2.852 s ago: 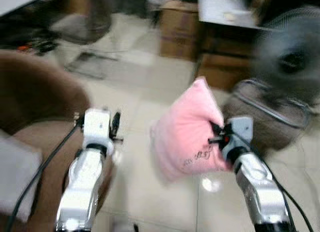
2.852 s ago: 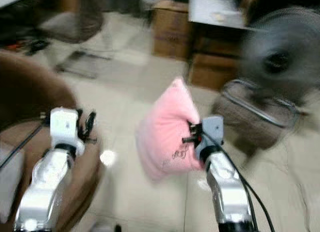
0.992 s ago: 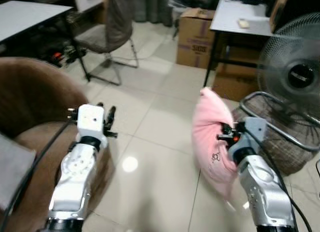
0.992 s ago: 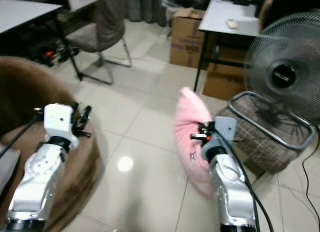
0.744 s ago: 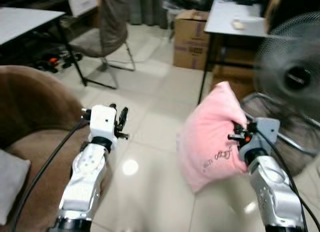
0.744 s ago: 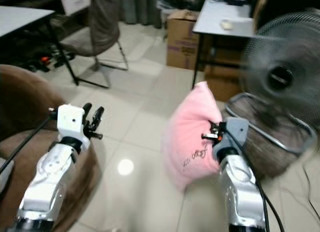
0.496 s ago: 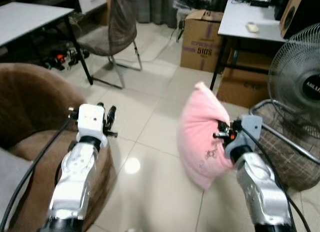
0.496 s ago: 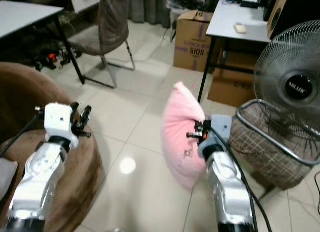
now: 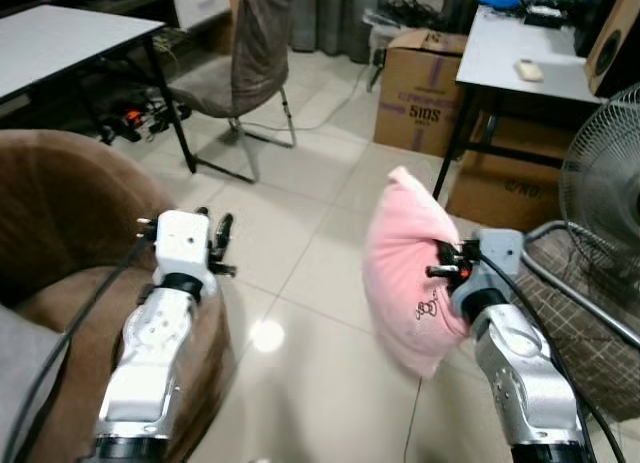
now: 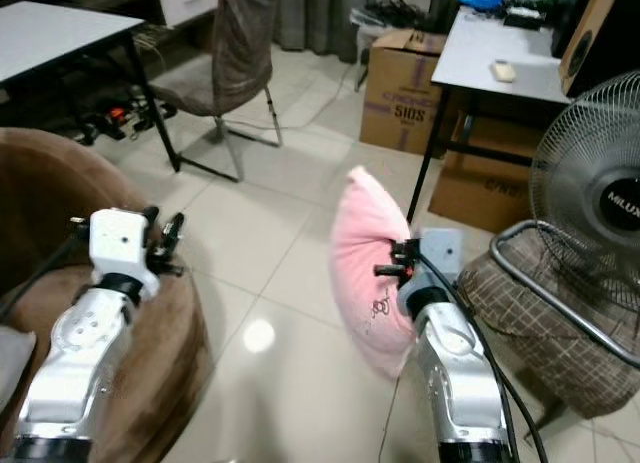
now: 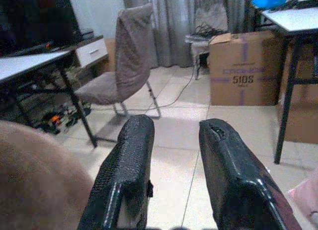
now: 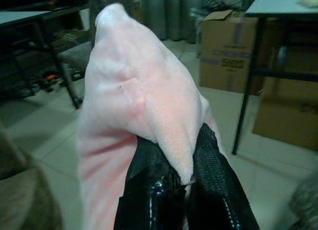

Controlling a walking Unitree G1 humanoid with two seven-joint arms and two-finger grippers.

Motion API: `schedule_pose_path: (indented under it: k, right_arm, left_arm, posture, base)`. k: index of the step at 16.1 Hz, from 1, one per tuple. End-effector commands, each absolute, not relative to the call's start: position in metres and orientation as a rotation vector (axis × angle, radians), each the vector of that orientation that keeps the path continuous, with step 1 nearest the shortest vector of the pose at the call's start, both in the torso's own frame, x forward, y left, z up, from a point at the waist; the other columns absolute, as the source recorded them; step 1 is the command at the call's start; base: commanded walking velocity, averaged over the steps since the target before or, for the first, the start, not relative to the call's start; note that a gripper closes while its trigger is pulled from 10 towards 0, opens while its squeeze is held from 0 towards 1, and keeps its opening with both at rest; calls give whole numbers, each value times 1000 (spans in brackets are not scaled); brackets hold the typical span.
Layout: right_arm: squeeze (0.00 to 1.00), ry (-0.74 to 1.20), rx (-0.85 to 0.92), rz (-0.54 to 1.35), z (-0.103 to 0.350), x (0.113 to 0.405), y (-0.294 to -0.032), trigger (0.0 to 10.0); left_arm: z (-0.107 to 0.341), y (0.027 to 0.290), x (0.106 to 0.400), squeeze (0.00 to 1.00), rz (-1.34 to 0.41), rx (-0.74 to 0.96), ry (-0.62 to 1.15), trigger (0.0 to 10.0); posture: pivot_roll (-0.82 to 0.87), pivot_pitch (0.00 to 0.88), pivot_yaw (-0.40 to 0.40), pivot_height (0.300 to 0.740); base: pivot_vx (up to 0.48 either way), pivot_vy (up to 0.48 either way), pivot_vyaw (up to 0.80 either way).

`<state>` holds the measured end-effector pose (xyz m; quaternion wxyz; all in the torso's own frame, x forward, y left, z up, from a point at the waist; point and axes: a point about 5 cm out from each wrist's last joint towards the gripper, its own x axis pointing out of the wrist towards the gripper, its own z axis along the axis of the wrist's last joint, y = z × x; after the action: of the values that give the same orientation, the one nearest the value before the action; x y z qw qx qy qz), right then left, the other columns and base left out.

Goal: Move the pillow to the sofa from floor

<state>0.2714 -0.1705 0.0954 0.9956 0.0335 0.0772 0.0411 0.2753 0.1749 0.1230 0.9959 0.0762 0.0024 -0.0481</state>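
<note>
Pillow lifted, not yet on the sofa
Right gripper [image 12: 174, 178] pinches the pink pillow [image 9: 405, 273] aloft; sofa [image 9: 60, 233] at nine o'clock; left gripper [image 11: 171, 165] fingers parted, empty

Pink pillow [image 9: 405, 268], brown sofa [image 9: 60, 233]
</note>
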Motion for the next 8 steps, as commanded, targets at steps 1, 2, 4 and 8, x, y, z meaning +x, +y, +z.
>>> schedule_pose_path:
  k: [1, 2, 4, 8]
  right_arm:
    - [0, 82, 17, 72, 110, 276, -178, 10000]
    - [0, 77, 11, 78, 111, 276, -176, 10000]
    - [0, 76, -2, 82, 111, 278, -175, 10000]
    - [0, 72, -9, 88, 112, 280, -175, 10000]
  left_arm:
    - [126, 167, 278, 145, -118, 149, -8, 10000]
    - [126, 167, 278, 149, -120, 150, -8, 10000]
    - [127, 167, 279, 149, -122, 150, -10, 10000]
    - [128, 168, 279, 149, -123, 152, -13, 10000]
  posture:
    - [96, 0, 31, 740]
    - [96, 0, 31, 740]
    - [98, 0, 32, 740]
    - [101, 0, 30, 740]
  base:
    - [398, 0, 0]
    - [390, 0, 800]
    - [394, 0, 800]
    - [385, 0, 800]
